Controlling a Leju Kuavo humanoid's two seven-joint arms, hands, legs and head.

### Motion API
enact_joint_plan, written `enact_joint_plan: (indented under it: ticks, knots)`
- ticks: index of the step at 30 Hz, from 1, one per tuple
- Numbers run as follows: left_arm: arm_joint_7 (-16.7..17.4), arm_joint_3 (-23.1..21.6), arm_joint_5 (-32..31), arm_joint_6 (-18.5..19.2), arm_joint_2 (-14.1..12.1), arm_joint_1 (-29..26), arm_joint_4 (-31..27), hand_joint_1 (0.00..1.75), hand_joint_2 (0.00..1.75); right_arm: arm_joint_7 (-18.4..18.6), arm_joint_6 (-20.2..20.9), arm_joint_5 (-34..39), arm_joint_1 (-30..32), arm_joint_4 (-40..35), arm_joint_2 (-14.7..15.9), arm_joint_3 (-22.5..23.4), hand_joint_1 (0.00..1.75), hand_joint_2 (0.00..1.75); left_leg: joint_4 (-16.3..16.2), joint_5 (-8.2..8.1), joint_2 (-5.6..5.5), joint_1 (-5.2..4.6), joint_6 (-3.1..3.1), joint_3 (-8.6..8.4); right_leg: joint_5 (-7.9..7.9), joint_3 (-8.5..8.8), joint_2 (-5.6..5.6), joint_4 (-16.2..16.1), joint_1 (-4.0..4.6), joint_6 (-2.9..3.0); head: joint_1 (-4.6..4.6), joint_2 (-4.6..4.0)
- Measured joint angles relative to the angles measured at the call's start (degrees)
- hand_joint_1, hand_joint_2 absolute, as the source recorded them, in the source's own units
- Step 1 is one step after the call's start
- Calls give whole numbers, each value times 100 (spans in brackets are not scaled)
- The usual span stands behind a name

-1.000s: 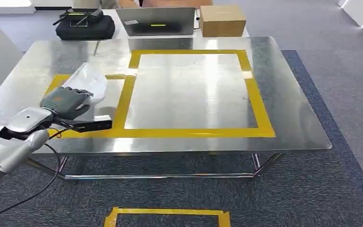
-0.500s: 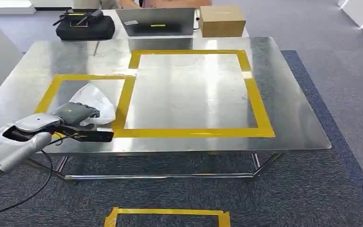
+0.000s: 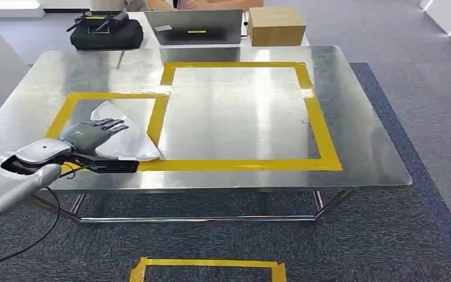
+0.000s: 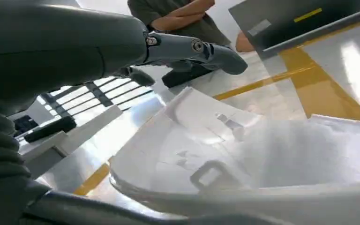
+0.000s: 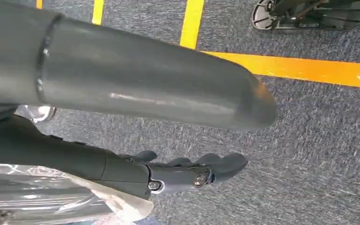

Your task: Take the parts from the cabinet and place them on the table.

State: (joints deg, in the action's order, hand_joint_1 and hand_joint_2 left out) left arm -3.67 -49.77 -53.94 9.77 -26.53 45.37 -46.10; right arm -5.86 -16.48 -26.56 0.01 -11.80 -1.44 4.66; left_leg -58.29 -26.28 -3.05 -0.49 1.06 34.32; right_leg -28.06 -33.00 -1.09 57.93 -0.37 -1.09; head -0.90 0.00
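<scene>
The left hand (image 3: 91, 134) hovered over the white bag (image 3: 126, 138), its fingers (image 3: 113, 124) spread apart and gripping nothing, probably because the bag had just been set down. The bag lay flat on the steel worktop (image 3: 358, 135), inside the smaller yellow tape square (image 3: 64, 108) at the robot's left, one corner reaching onto the tape line. It looked like a thin, creased white plastic pouch with small parts faintly showing through it (image 4: 211, 174). The right hand (image 5: 187, 174) hung above the carpet (image 5: 318, 136), fingers fairly straight, with a clear plastic bag (image 5: 51, 197) against its palm; whether it truly gripped that bag could not be told.
</scene>
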Motion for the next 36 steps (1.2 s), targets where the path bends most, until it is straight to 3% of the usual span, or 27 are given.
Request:
enact_joint_plan:
  ticks: [7,16,23,25,26,27,28,30,31,32,33,34,35,36]
  knots:
    - [0,-7,0,-11,-15,3,7,0,0,0,0,0,-1,0,0,0,0,0,0,0,0,0,0,0,0,0,0,0,0,0,0,0]
    - [70,0,-133,-339,-15,39,7,0,0,-9,-2,-2,0,0,2,0,0,0,-1,0,0,0,0,0,0,0,0,0,-1,0,0,0]
    - [206,57,-232,-527,-35,42,-24,0,0,-2,-24,-33,4,0,4,0,0,0,-49,-26,0,-37,47,14,9,4,-2,-12,-32,-48,-4,0]
    - [214,123,-254,-546,-61,41,-59,0,0,7,-33,-46,8,0,4,0,0,0,-57,7,1,-41,82,14,46,15,-11,-35,-38,-98,-2,0]
    - [214,162,-256,-560,-63,40,-81,0,0,11,-35,-52,7,0,9,0,0,0,33,62,11,2,134,-8,33,13,-17,-30,-15,-116,0,0]
    - [216,181,-267,-573,-66,42,-96,0,0,13,-42,-59,9,0,33,0,0,0,82,97,42,21,142,-26,-80,-60,29,47,-17,-121,4,0]
    - [221,199,-282,-588,-68,44,-114,0,0,13,-48,-70,8,0,33,0,0,0,91,113,49,29,171,-18,-303,-153,47,305,-11,-131,20,0]
    - [221,232,-310,-588,-74,24,-127,0,0,13,-48,-72,2,0,33,-2,0,0,89,125,58,27,178,23,-786,-538,54,1238,-39,-163,13,0]
    - [221,243,-313,-588,-74,12,-127,0,0,11,-48,-74,4,0,33,-2,0,0,88,138,65,27,175,44,-931,-702,54,1632,-41,-180,15,0]
    - [221,249,-315,-588,-74,-3,-127,0,0,13,-48,-74,9,0,33,0,0,0,87,153,68,30,164,57,-920,-742,56,1765,-42,-193,20,0]
    - [221,251,-315,-588,-77,-18,-127,0,0,13,-48,-77,11,0,39,0,0,0,86,163,69,39,149,66,-782,-650,59,1635,-47,-202,15,0]
    - [223,256,-317,-588,-79,-23,-127,0,0,15,-48,-81,8,0,48,0,0,0,78,175,68,49,130,78,-540,-430,60,1246,-55,-209,17,0]
    - [225,271,-326,-588,-79,-21,-127,0,0,15,-48,-85,3,0,57,0,0,0,60,184,67,64,111,87,-266,-96,59,644,-70,-212,15,0]
    - [236,289,-334,-588,-81,-15,-129,0,0,17,-48,-87,-2,0,59,0,0,0,31,180,66,71,88,103,-126,187,46,129,-90,-221,20,0]
